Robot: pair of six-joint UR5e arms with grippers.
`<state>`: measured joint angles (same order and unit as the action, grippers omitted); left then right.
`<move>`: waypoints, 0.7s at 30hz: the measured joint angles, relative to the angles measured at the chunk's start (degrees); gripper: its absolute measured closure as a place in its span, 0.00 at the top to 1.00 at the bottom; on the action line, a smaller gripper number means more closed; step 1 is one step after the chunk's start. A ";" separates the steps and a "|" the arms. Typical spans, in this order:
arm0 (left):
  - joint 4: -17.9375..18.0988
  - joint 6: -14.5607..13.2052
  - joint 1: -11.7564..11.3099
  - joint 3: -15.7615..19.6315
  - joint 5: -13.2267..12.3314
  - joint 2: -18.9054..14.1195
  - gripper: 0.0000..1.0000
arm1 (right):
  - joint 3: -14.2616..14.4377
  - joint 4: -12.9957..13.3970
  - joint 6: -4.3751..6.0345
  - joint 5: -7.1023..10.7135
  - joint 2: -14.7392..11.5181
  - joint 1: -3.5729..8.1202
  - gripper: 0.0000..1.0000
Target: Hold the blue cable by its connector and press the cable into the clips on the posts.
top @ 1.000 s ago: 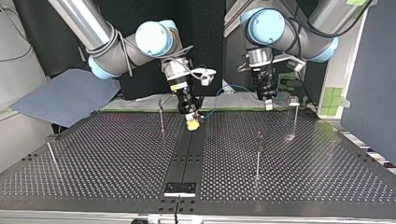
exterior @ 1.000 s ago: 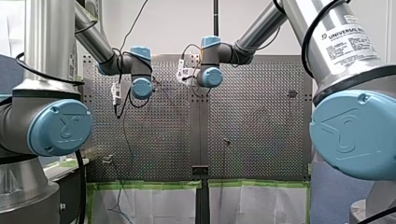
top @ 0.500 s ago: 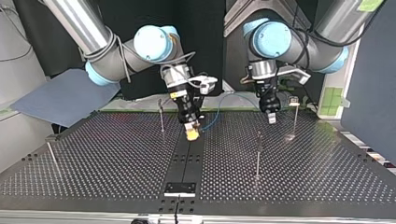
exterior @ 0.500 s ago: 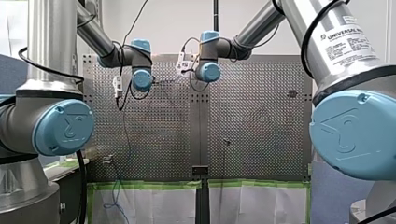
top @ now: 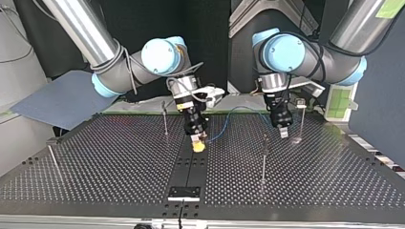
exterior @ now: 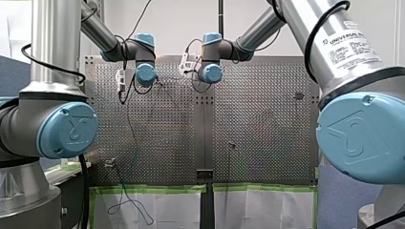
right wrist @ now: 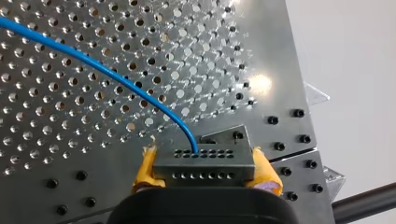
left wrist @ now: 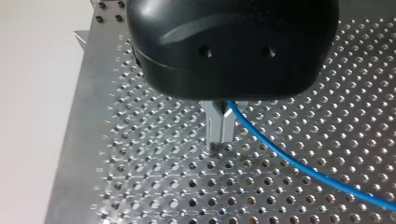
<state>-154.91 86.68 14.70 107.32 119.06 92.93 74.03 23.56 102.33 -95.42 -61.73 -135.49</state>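
1. Right gripper [right wrist: 205, 173] was clamped on the connector [right wrist: 204, 162], with yellow pads on both of its sides. The blue cable [right wrist: 93, 65] left the connector's upper face.
2. Left gripper [left wrist: 220, 133] had its metal fingers nearly together. The cable came out at their root, so I judged it a pinch on the cable.
3. In the top view the cable arced between the two grippers above the table [top: 95, 162]. It sat in no clip yet.
4. To do the step well: keep the span lightly taut and the connector grip square. Bring the run over a post's top, then press straight down. Slack or a sideways pull would likely miss the clip.
5. Pose: both wrists pointed roughly down at the table. The right gripper was low over the centre seam. The left gripper hung between two posts [top: 264, 155] at the top view's right and touched neither.
6. Clip details were too small to read.
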 joint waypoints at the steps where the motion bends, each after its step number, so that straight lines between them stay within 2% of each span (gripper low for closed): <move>1: -0.10 -0.07 -0.09 -0.14 -0.12 0.25 0.00 | -0.11 -0.02 0.05 -0.06 0.17 0.07 0.00; 6: -0.32 -0.70 -0.65 -1.23 -1.92 2.07 0.00 | -0.67 -0.08 0.15 -0.15 1.25 0.31 0.00; 14: -0.49 -0.83 -1.65 -2.86 -3.55 2.69 0.00 | -1.40 -0.05 0.17 -0.88 2.33 0.84 0.00; 21: -0.73 -0.71 -2.91 -3.35 -3.69 3.04 0.00 | -1.95 -0.08 0.17 -2.81 2.43 1.76 0.00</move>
<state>-155.64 85.97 11.79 103.97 115.37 95.97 72.07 23.48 102.49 -98.23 -59.30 -133.72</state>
